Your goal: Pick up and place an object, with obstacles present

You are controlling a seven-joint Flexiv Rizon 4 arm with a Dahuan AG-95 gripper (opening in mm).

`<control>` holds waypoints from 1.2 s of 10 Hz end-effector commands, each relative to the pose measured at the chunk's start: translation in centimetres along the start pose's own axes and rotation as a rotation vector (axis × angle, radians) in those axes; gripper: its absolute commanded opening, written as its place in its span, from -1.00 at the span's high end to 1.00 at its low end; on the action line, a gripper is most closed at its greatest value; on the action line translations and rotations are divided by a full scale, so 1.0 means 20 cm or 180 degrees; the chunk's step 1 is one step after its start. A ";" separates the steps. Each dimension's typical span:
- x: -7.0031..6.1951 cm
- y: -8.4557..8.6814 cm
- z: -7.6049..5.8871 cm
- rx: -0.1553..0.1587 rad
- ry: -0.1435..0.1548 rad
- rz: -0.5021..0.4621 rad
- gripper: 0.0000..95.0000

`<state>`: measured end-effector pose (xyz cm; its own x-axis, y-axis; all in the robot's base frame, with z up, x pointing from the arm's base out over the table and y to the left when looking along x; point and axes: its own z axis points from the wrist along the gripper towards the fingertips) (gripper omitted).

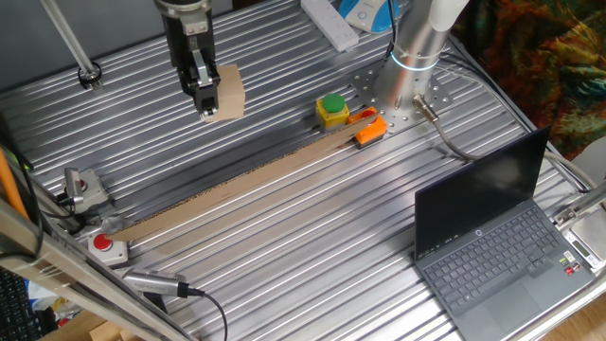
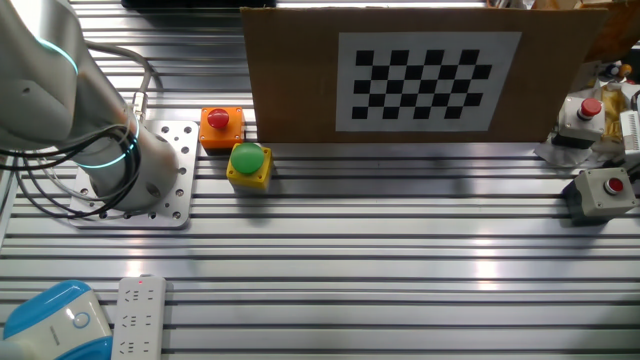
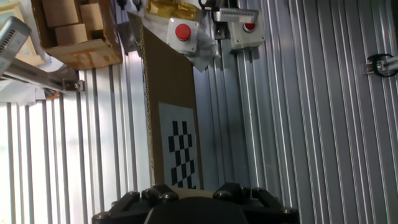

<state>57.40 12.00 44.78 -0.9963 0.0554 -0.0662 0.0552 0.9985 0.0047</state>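
The object, a light-tan block (image 1: 229,92), is at the far left of the table in one fixed view, behind the long cardboard strip (image 1: 246,189). My gripper (image 1: 204,102) hangs straight down with its black fingers shut on the block's left side. The block is held clear of the table. In the other fixed view both block and gripper are out of the picture. The hand view shows the dark gripper fingers with a tan sliver of the block between them along the bottom edge, looking down at the cardboard (image 3: 168,81).
A yellow-and-green button box (image 1: 332,110) and an orange piece (image 1: 369,130) sit by the arm's base (image 1: 417,47). Red button boxes (image 1: 106,246) stand at the near left. An open laptop (image 1: 492,246) fills the right. A power strip (image 1: 331,24) lies at the back.
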 end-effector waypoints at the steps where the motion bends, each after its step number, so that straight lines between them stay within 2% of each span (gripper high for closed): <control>1: 0.00 0.00 0.00 -0.0163 0.0026 -0.0066 1.00; 2: 0.00 0.00 0.00 -0.0244 0.0099 -0.0052 1.00; 4: 0.00 0.00 0.00 -0.0316 0.0369 0.0043 1.00; 5: 0.00 0.00 0.00 -0.0319 0.0428 0.0073 1.00; 6: 0.00 0.00 0.00 -0.0312 0.0531 0.0098 1.00; 9: 0.00 0.00 0.00 -0.0281 0.0684 0.0183 1.00; 10: 0.00 0.00 0.00 -0.0248 0.0691 0.0196 1.00; 12: 0.00 0.00 0.00 -0.0244 0.0688 0.0234 1.00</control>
<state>57.52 12.08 44.91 -0.9803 0.1208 0.1561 0.1333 0.9884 0.0724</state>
